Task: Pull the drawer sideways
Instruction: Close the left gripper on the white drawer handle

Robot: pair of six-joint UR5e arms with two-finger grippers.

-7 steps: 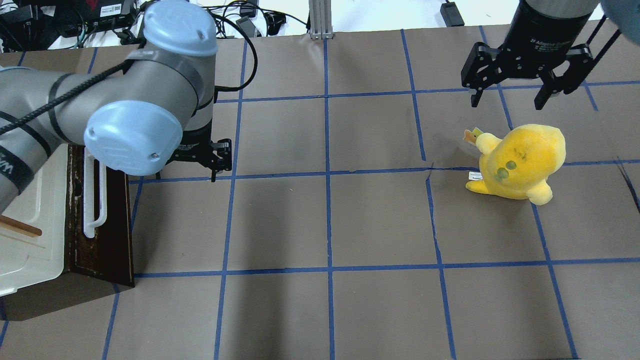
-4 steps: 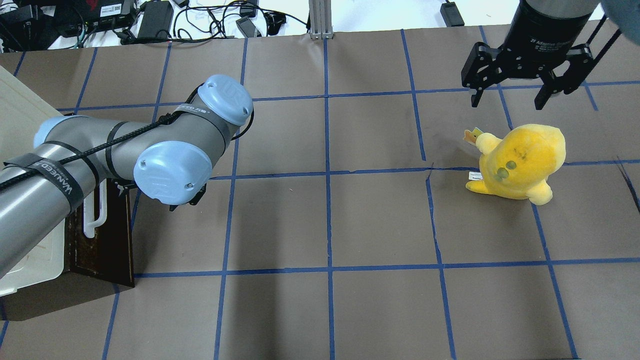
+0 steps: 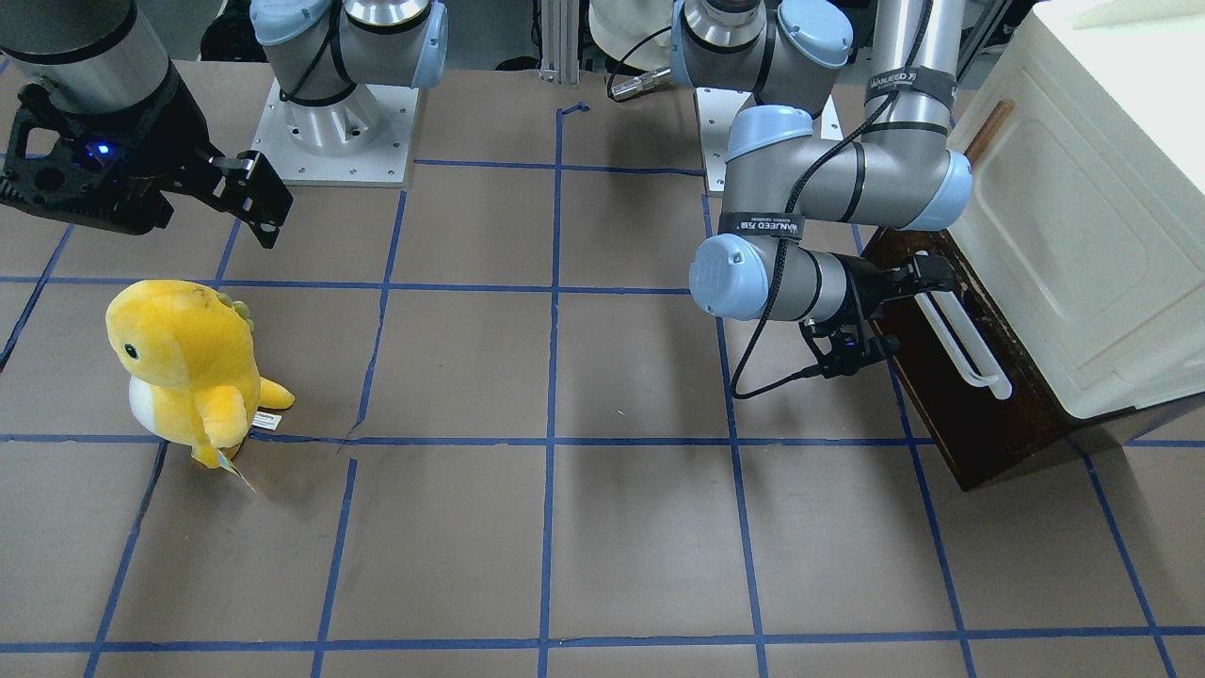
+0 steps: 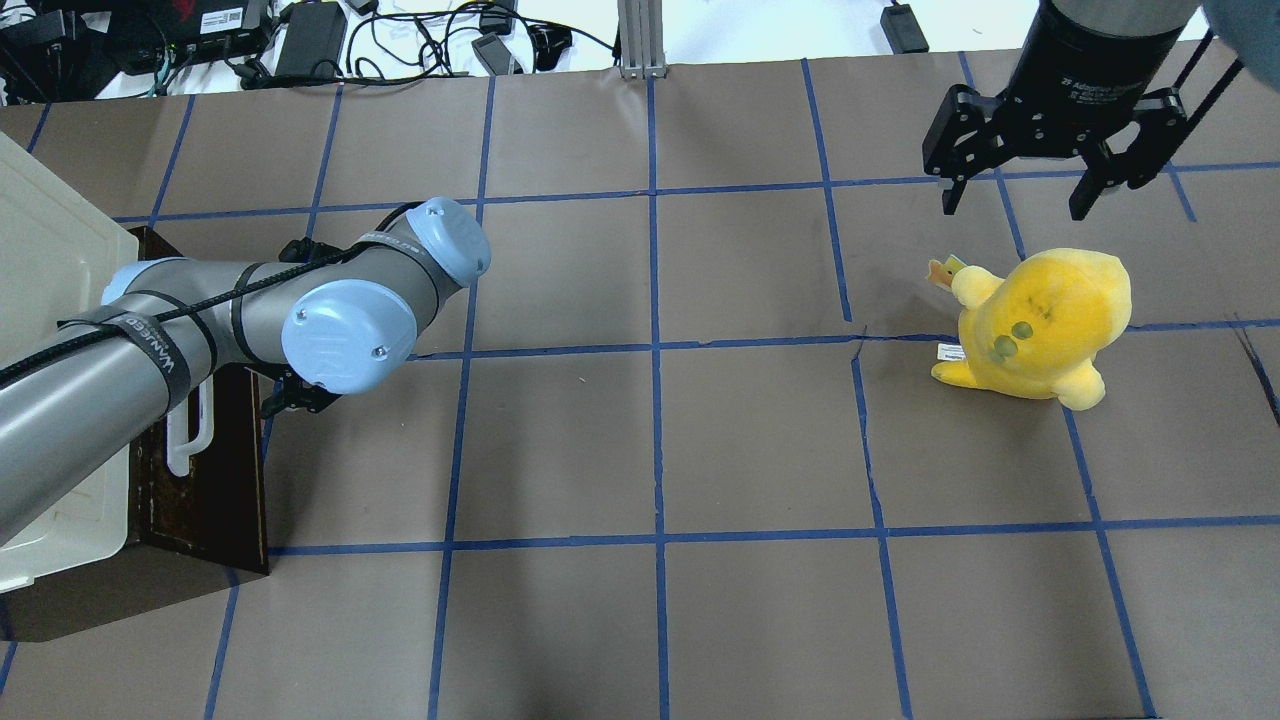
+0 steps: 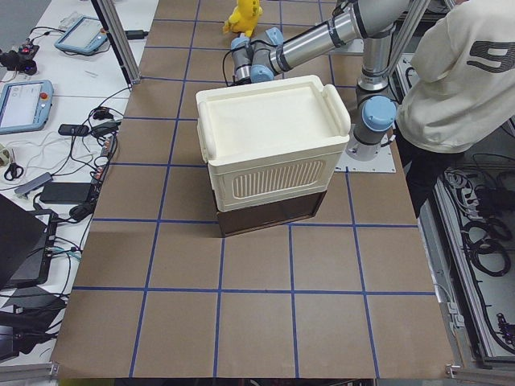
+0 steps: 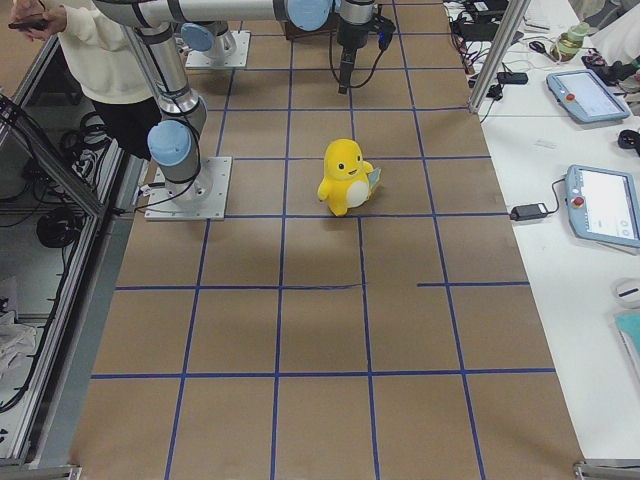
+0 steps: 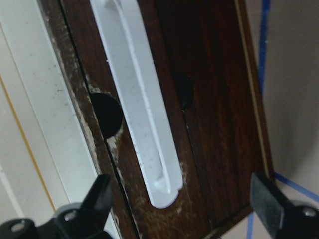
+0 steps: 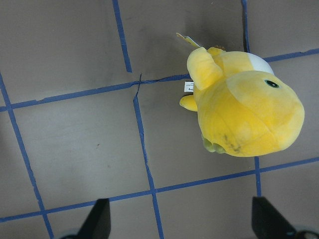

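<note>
The dark brown drawer (image 3: 951,414) sits at the base of a cream-white cabinet (image 3: 1083,235), and its front (image 4: 215,480) carries a long white bar handle (image 3: 962,344). My left gripper (image 3: 927,278) points sideways at the drawer front, at one end of the handle. In the left wrist view the gripper (image 7: 180,199) is open. The handle (image 7: 139,99) runs up between its two fingers (image 7: 99,196). I cannot tell whether they touch it. In the overhead view the left arm hides this gripper. My right gripper (image 4: 1020,205) hangs open and empty far from the drawer.
A yellow plush toy (image 4: 1035,325) stands on the table just below the right gripper and shows in the right wrist view (image 8: 244,109). Cables (image 4: 400,40) lie beyond the table's far edge. A person (image 5: 451,72) stands beside the robot base.
The left arm has come down and swung towards the drawer. Its gripper, which pointed down over the table, now faces the handle. The right arm and the toy have not moved.
</note>
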